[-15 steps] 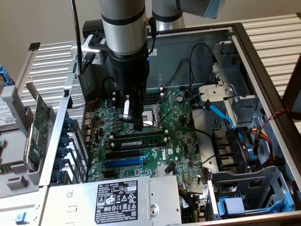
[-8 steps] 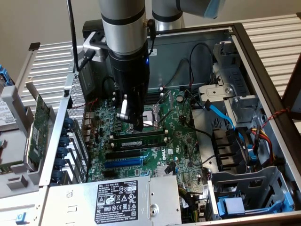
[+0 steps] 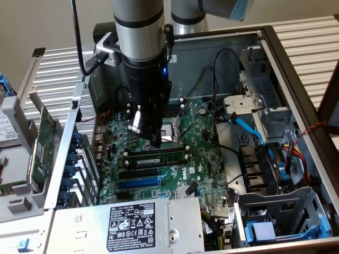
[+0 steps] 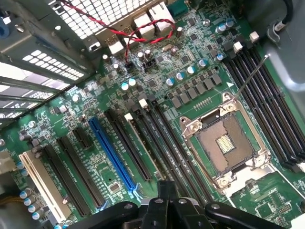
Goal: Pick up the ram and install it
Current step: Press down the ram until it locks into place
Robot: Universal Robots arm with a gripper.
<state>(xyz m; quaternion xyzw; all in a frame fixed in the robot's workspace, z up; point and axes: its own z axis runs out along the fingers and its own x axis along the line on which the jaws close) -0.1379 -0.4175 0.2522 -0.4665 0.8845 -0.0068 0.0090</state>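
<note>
Gripper (image 4: 164, 207) filling lower edge of wrist frame, jaws sitting together, gripping nothing visible. Open computer case (image 3: 296, 79) spanning exterior frame; green motherboard (image 3: 212, 159) lying centre. Arm hanging over CPU socket (image 4: 224, 145) at centre right of wrist frame. Ram (image 3: 159, 157) appearing seated in slot, exterior centre, just below gripper tip. Risk: closed fingers pressing unevenly, tilting stick, leaving end clip unlatched or scraping nearby socket.

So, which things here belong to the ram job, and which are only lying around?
Job:
- ram, in one of the memory slots
- gripper, close above it

Not the job:
- green expansion card outside the case
- blue cable
- CPU socket
- power supply
</note>
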